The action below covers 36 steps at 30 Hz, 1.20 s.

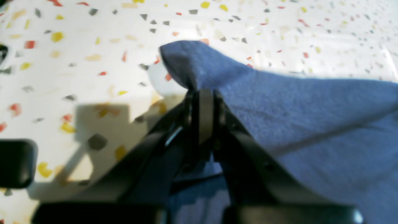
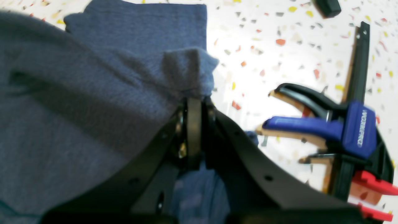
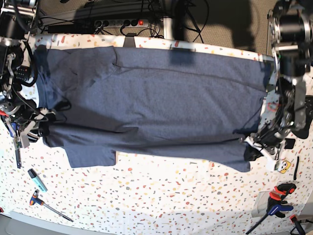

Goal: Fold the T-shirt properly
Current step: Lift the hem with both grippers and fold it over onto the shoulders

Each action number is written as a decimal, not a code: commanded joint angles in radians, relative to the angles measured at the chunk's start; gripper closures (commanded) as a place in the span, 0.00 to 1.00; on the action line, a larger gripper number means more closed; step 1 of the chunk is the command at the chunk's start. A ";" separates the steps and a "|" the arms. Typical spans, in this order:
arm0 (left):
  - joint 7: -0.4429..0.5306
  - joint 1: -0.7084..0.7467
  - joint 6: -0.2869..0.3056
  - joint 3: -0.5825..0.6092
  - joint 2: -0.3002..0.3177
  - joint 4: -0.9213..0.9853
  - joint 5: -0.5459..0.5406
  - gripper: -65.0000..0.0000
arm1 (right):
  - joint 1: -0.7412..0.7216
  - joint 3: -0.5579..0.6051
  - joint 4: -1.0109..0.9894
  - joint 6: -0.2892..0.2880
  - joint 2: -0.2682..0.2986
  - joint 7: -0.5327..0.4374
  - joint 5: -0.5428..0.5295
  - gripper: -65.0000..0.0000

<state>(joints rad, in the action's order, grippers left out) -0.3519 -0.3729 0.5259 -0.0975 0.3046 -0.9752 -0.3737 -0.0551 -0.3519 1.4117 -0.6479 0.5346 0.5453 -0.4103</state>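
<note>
Both sets of jaws are clamped on cloth. In the left wrist view the left gripper (image 1: 203, 93) pinches a corner of the T-shirt (image 1: 311, 124), and a peak of blue fabric stands up just beyond the fingertips while the rest slopes away to the right over the speckled table (image 1: 77, 46). In the right wrist view the right gripper (image 2: 194, 101) pinches a bunched fold of the shirt, with a sleeve lying flat on the table beyond it and the body of the shirt filling the left of the picture. Beside that gripper, to the right, a blue and black bar clamp (image 2: 345, 130) with red parts lies on the table, apart from the cloth.

From the base view the T-shirt (image 3: 156, 103) is spread sideways across the far half of the table (image 3: 161, 196), its plain side up, one sleeve jutting toward the near edge at the left. Each arm holds one of its near corners, the right gripper (image 3: 41, 128) at the picture's left and the left gripper (image 3: 254, 144) at the picture's right. A marker (image 3: 37, 179) and a T-handle tool (image 3: 49, 205) lie near the front left corner, well apart from the shirt.
</note>
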 commanded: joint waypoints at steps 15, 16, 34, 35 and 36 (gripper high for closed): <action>-0.087 0.251 -0.048 -0.007 0.134 -0.338 -0.230 1.00 | 0.246 -0.262 0.219 -0.018 -0.121 -0.059 -0.019 1.00; -0.092 0.267 -0.048 -0.007 0.137 -0.345 -0.230 1.00 | 0.254 -0.264 0.220 -0.024 -0.134 -0.060 -0.004 1.00; -0.097 0.512 -0.048 -0.074 0.145 -0.545 -0.175 1.00 | 0.424 -0.265 0.220 -0.028 -0.205 -0.161 0.096 1.00; -0.098 0.513 -0.048 -0.074 0.145 -0.545 -0.165 1.00 | 0.423 -0.265 0.220 -0.028 -0.205 -0.161 0.097 1.00; -0.098 0.515 -0.048 -0.074 0.145 -0.545 -0.151 1.00 | 0.423 -0.265 0.220 -0.028 -0.205 -0.161 0.097 1.00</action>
<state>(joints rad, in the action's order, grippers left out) -0.4751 0.1524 0.4747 -0.1631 0.4324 -1.5017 -0.5133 0.3706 -0.6086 1.6119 -0.6670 0.3126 0.4076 -0.3077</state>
